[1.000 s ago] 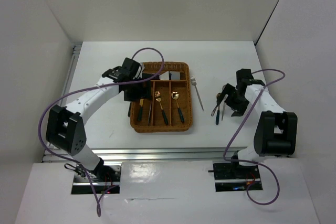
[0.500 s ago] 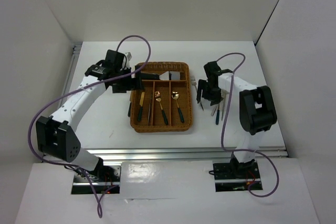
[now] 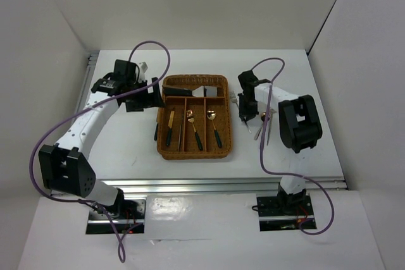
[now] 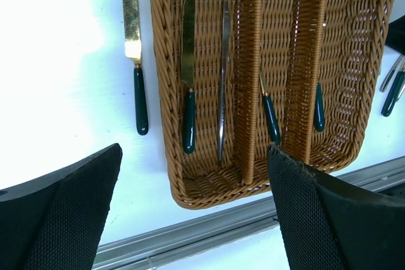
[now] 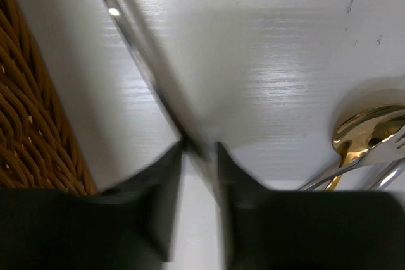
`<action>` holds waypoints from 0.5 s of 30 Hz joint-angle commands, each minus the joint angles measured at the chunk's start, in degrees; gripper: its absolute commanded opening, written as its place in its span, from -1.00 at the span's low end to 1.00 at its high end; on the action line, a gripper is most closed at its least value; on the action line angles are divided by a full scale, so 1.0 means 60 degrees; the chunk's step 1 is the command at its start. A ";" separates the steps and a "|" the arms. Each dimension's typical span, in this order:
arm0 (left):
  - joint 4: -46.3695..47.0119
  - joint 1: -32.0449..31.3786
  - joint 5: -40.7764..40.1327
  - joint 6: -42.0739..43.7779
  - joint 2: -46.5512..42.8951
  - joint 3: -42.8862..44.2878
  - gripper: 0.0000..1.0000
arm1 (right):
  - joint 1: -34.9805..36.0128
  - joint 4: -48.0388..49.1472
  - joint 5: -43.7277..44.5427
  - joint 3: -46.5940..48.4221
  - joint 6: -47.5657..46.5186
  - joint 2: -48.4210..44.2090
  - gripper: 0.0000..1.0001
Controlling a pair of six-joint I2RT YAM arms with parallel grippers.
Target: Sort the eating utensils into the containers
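Observation:
The brown wicker tray (image 3: 166, 150) holds a gold knife (image 3: 171, 118) and a silver knife (image 3: 181, 132) in its left slot, a gold fork and a gold spoon (image 3: 189, 116) in the other long slots, and a wide silver server (image 3: 201, 91) in the crosswise slot. A gold knife (image 4: 131, 23) lies on the table left of the tray (image 4: 209, 188). My left gripper (image 3: 144, 96) (image 4: 195, 156) hangs open and empty beside the tray. My right gripper (image 3: 245, 115) (image 5: 200, 150) is down on a silver fork (image 3: 234, 97) right of the tray. Its handle (image 5: 136, 36) runs between the narrowed jaws, blurred.
More utensils lie in a loose bunch (image 3: 262, 128) right of my right gripper, among them a gold spoon (image 5: 364, 131) and a silver fork (image 5: 380, 153). The tray's woven wall (image 5: 31, 137) stands close on the left of that gripper. A metal rail (image 4: 209, 232) edges the table's near side.
My right gripper swung left from the loose bunch to the silver fork and drew its jaws in round the handle. My left gripper backed away leftward from the tray and opened fully.

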 commanded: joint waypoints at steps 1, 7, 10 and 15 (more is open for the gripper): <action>0.0092 0.0185 0.0278 0.0306 -0.0261 -0.0142 1.00 | 0.0071 0.0247 0.0240 -0.0049 0.0010 0.0544 -0.47; 0.0092 0.0376 0.0381 0.0306 -0.0261 -0.0231 1.00 | 0.0071 0.0072 -0.0068 -0.0226 0.0448 0.0633 -1.00; 0.0092 0.0377 0.0381 0.0306 -0.0261 -0.0231 1.00 | 0.0071 -0.0016 -0.0199 -0.0329 0.0697 -0.0068 -1.00; 0.0179 0.0581 0.0469 0.0394 -0.0261 -0.0231 1.00 | 0.0071 -0.1491 -0.0448 0.1059 0.0815 -0.1240 -1.00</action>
